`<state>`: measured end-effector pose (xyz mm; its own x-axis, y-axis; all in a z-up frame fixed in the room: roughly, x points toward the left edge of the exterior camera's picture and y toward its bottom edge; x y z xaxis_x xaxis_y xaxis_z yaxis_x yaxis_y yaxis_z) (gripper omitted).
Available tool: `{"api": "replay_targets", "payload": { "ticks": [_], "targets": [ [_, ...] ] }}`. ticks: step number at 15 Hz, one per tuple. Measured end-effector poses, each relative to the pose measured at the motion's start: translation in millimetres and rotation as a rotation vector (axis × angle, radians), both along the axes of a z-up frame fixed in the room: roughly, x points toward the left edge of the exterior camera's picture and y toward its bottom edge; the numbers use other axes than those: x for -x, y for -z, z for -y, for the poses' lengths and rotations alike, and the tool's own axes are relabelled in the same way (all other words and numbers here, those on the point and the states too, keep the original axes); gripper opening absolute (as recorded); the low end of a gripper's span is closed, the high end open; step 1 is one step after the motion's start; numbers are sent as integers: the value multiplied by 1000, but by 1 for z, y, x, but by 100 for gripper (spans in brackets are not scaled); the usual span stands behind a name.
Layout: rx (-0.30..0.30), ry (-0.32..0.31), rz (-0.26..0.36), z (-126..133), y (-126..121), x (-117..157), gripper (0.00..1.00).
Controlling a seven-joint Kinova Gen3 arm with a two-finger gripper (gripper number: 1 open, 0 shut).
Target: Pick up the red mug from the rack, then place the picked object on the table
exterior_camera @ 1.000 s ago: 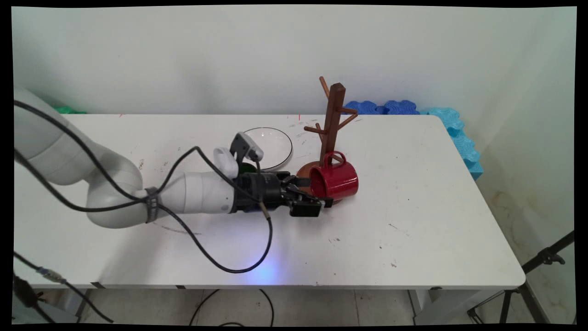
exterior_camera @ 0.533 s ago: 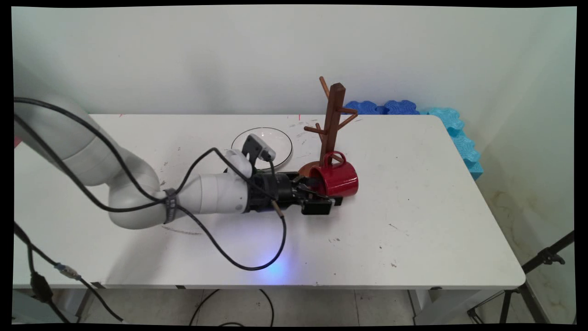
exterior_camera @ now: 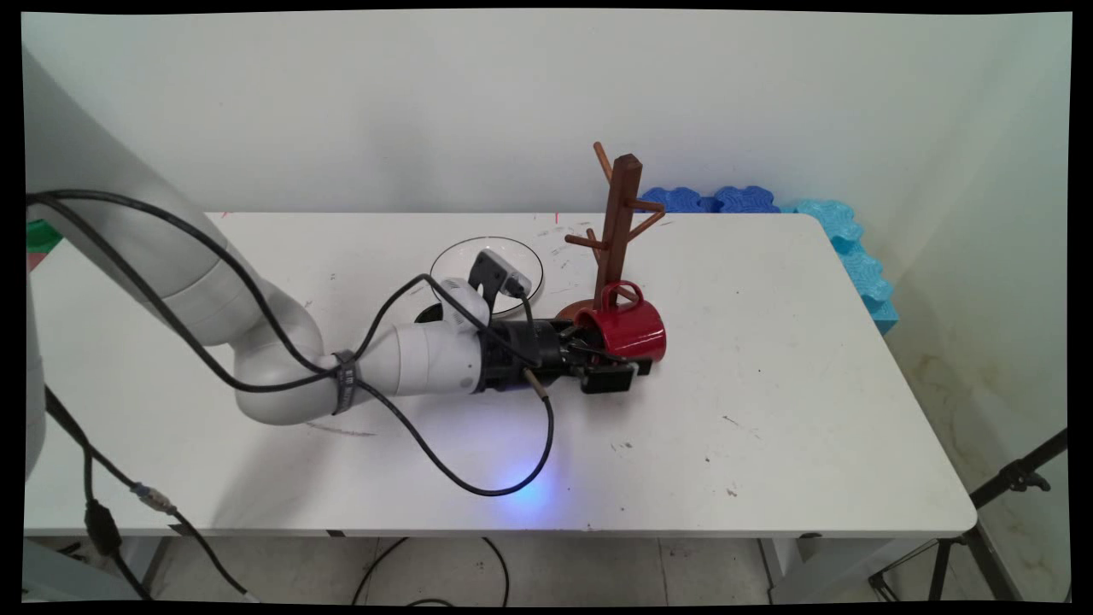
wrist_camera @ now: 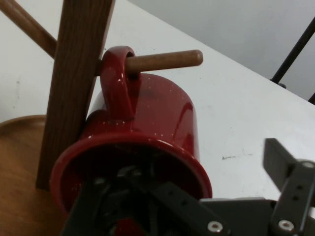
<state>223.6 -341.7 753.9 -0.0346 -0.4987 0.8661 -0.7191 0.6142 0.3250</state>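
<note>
A red mug (exterior_camera: 630, 329) (wrist_camera: 157, 113) hangs by its handle on a low peg (wrist_camera: 162, 61) of the brown wooden mug tree (exterior_camera: 616, 222) (wrist_camera: 74, 73), lying sideways with its mouth toward the hand. My gripper (exterior_camera: 608, 359) (wrist_camera: 199, 167) is low over the table, reaching in from the left. It is open and straddles the mug's near wall. One finger is inside the mug's mouth, the other finger (wrist_camera: 288, 182) stays outside, apart from the wall. The tree's round base (exterior_camera: 570, 311) sits under the mug.
A white plate with a thin dark rim lies behind the wrist, partly covered by it. Blue foam pieces (exterior_camera: 845, 248) line the table's far right edge. A black tripod (exterior_camera: 1016, 478) stands off the right side. Black cables (exterior_camera: 478, 478) loop over the front of the table.
The hand has slid right toward the mug, and one finger has gone into the mug's mouth. The mug and tree have stayed in place.
</note>
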Motion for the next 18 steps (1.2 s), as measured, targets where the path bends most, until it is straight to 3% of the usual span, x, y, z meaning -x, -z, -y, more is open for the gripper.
{"api": "replay_targets", "payload": {
  "ticks": [1, 10, 18],
  "targets": [
    [0, -2, -2, 1, 1, 1, 0],
    [-1, -1, -15, 7, 2, 9, 0],
    [4, 27, -44, -8, -11, 13, 0]
  ]
}}
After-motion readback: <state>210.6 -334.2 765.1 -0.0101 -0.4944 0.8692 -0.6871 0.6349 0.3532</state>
